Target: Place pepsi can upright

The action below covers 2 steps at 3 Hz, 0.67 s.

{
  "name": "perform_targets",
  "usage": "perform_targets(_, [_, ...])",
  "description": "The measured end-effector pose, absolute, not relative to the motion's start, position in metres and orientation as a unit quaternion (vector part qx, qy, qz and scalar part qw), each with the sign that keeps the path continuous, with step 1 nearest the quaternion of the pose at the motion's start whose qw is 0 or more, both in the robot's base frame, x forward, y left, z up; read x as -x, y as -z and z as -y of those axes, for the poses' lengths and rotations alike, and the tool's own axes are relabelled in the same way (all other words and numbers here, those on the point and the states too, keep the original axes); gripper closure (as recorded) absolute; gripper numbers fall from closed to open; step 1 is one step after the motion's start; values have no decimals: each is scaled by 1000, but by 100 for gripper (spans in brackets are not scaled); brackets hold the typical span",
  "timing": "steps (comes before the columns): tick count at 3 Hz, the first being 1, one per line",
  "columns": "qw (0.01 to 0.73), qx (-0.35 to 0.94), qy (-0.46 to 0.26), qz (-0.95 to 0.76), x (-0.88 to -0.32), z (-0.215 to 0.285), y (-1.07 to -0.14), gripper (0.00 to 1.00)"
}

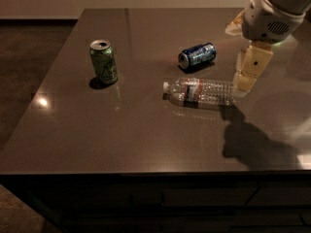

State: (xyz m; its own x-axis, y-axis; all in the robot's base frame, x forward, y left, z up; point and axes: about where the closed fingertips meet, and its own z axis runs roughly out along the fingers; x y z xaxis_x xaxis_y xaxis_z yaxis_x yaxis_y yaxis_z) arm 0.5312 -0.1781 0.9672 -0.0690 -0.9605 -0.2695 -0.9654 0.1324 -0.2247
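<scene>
Here's the gripper (249,72), hanging over the right side of the table (121,140), its tip just above the base end of the clear plastic bottle (201,91). Spread or closed, I cannot tell from this angle, but it's carrying nothing that I can see. Just beyond it and to the left lies the pepsi can (197,55), down on its side with its silver top pointing left. It sits apart from the bottle, on the side toward the far edge.

How will it handle? My read is a thin metal can, light if it's empty. It should be stiff enough for a moderate squeeze, though a hard one would likely dent it. That smooth round wall will want to roll or slip. The best hold looks to be across the middle of the body, square to its long axis, so it can be swung up onto its base.

The bottle lies near the can on the near side, and a bump could set either one rolling. Further out, the green can (103,62) stands upright, well apart on the left.

For room, there's broad bare tabletop between the two cans and toward the front. The far and right edges are closer, so a set-down toward the middle looks safest
</scene>
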Motion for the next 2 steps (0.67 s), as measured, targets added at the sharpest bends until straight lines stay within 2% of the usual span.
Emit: perform_targets(2, [181, 682, -23, -708, -577, 170, -953, 0])
